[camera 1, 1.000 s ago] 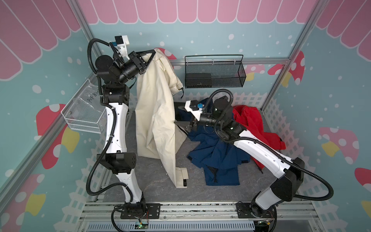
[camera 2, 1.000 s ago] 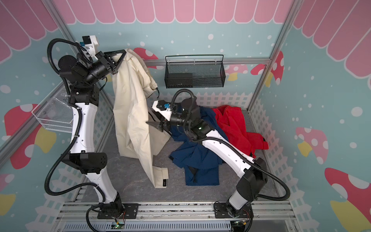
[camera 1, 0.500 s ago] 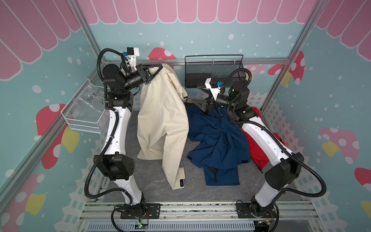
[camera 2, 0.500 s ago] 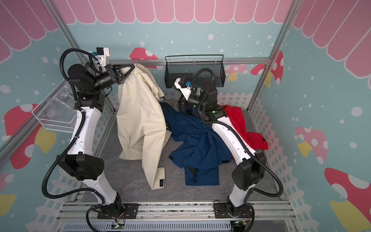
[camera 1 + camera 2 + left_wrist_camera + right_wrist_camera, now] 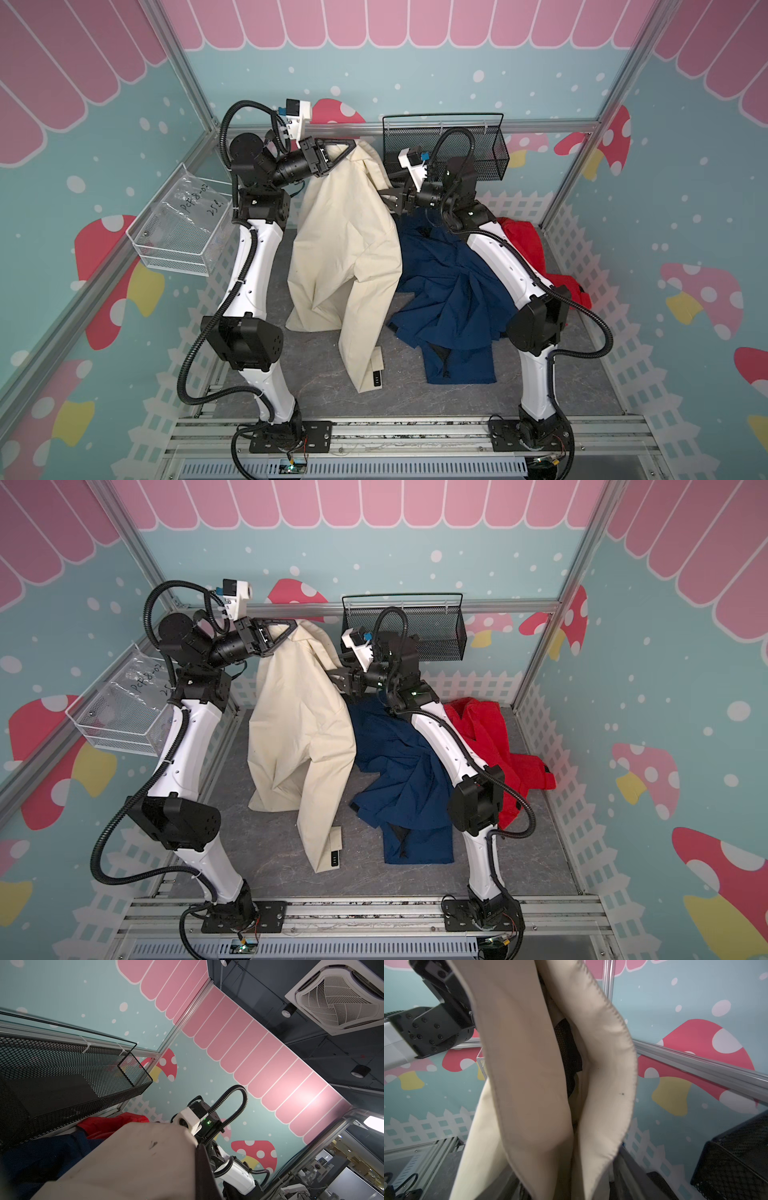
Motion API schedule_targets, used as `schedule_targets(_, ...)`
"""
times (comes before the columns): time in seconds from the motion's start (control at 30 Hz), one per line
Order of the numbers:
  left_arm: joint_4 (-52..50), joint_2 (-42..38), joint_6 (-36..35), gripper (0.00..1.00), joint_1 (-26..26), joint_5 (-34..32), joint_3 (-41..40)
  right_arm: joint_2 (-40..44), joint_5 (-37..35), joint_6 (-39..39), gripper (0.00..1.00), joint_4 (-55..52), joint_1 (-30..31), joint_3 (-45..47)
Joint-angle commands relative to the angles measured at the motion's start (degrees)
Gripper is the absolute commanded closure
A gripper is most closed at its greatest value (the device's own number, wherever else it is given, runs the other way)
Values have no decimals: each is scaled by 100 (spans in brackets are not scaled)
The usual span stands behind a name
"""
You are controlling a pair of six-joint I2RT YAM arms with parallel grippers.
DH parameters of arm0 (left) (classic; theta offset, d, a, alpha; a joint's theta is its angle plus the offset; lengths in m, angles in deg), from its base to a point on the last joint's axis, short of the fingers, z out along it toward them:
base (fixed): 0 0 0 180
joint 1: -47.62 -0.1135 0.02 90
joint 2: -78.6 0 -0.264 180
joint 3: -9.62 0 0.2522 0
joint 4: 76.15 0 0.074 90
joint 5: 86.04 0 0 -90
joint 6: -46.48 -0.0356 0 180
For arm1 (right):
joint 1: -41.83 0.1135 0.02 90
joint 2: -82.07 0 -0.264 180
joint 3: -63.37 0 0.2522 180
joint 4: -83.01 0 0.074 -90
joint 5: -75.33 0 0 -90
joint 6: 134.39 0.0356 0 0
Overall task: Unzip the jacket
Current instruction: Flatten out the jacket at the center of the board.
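Observation:
A cream jacket (image 5: 349,249) hangs by its collar from my left gripper (image 5: 351,145), which is shut on the fabric high at the back left. Its hem and one sleeve trail on the grey floor. In the left wrist view the cloth (image 5: 135,1157) covers the jaws beside one dark finger (image 5: 205,1180). My right gripper (image 5: 385,198) is at the jacket's right edge, just under the collar. In the right wrist view folds of the jacket (image 5: 529,1084) fill the gap of the right gripper (image 5: 566,1188), with dark mesh lining (image 5: 566,1053) showing. No zipper shows.
A navy garment (image 5: 449,291) lies crumpled under my right arm, with a red garment (image 5: 523,245) behind it. A black mesh basket (image 5: 449,153) hangs on the back rail close behind the right wrist. A clear wire bin (image 5: 183,232) hangs on the left wall.
The left arm swung the hanging jacket right and slightly lower. The right gripper moved level from the jacket's lower edge towards the basket, then came to the collar edge, its jaws narrowing onto fabric.

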Motion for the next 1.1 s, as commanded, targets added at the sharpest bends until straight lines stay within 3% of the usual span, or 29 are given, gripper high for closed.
schedule_targets(0.0, -132, -1, -120, 92, 59, 90, 333, -137, 159, 250, 87, -29, 22, -437)
schedule_targets(0.03, -605, -17, -440, 83, 59, 30, 417, -114, 84, 236, 100, 6, 20, -466)
schedule_targets(0.13, -2649, -192, -2045, 59, 59, -670, 686, 69, -309, 125, 100, 125, 18, -480)
schedule_targets(0.2, -3876, -439, -3234, 40, 63, -1690, 767, 242, -746, 134, 100, 273, 12, -506)
schedule_targets(0.27, -4289, -763, -3613, 30, 60, -2561, 532, 363, -1207, 159, 100, 405, -4, -613)
schedule_targets(0.37, -4251, -1330, -3720, 17, 74, -3337, -111, 337, -1876, 248, 100, 431, -9, -1118)
schedule_targets(0.5, -4253, -2151, -3986, 12, 428, -4061, -1013, 232, -2650, 424, 100, 545, -4, -1545)
schedule_targets(0.73, -4449, -3128, -4415, 12, 1935, -5544, -2654, 258, -2985, 454, 100, 525, 4, -1554)
schedule_targets(0.93, -3828, -3037, -3990, 12, 3113, -6377, -3345, 340, -3061, 400, 100, 277, 22, -1537)
schedule_targets(1.07, -3555, -2680, -3918, 10, 3806, -7466, -3177, 407, -3055, 435, 100, 204, 44, -1496)
